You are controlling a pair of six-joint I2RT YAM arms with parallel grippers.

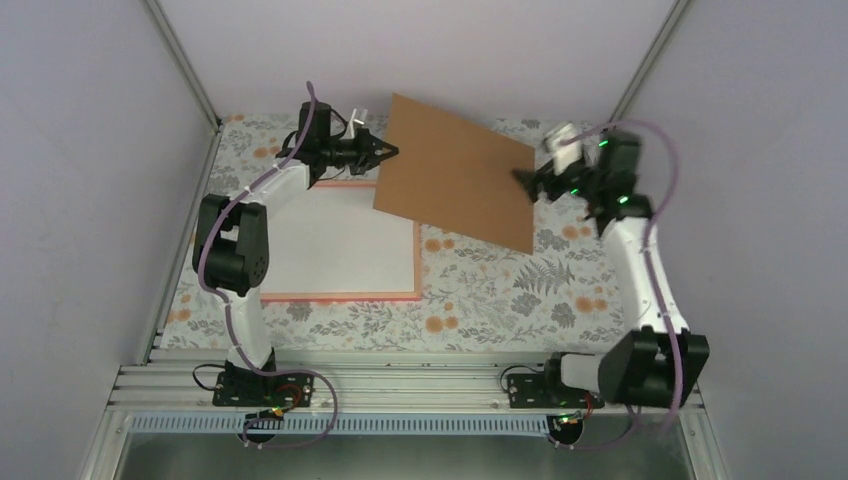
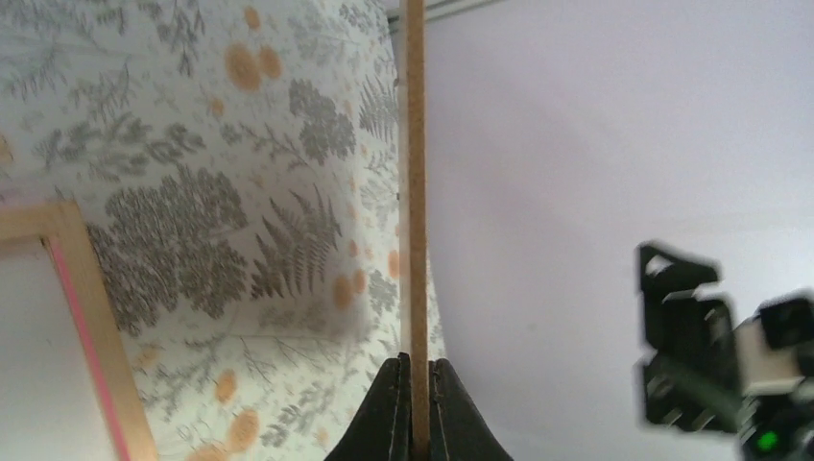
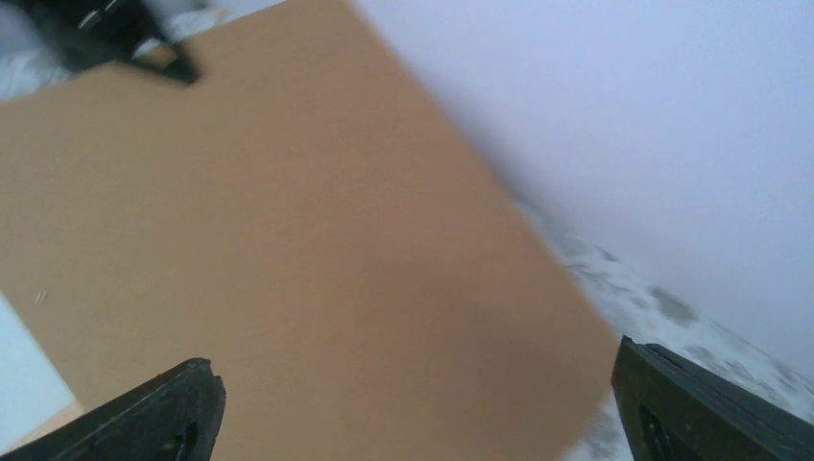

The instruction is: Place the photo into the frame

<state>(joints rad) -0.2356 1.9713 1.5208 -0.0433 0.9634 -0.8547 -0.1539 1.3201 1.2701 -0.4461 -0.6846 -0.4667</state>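
Observation:
The brown backing board (image 1: 455, 175) hangs tilted over the back of the table. My left gripper (image 1: 390, 152) is shut on its left edge. In the left wrist view the board's thin edge (image 2: 415, 173) runs straight up from between the shut fingers (image 2: 389, 413). My right gripper (image 1: 528, 180) stands open at the board's right edge. Its wrist view shows the board's face (image 3: 288, 240) filling the space between the spread fingers (image 3: 173, 408). The frame (image 1: 340, 296) lies flat on the table under the left arm, salmon-edged, its inside plain white. The photo is hidden.
A floral cloth (image 1: 500, 290) covers the table. Lilac walls (image 1: 760, 120) close in on the left, back and right, with metal corner posts (image 1: 185, 60). The arm bases sit on a slotted rail (image 1: 400, 385) at the near edge.

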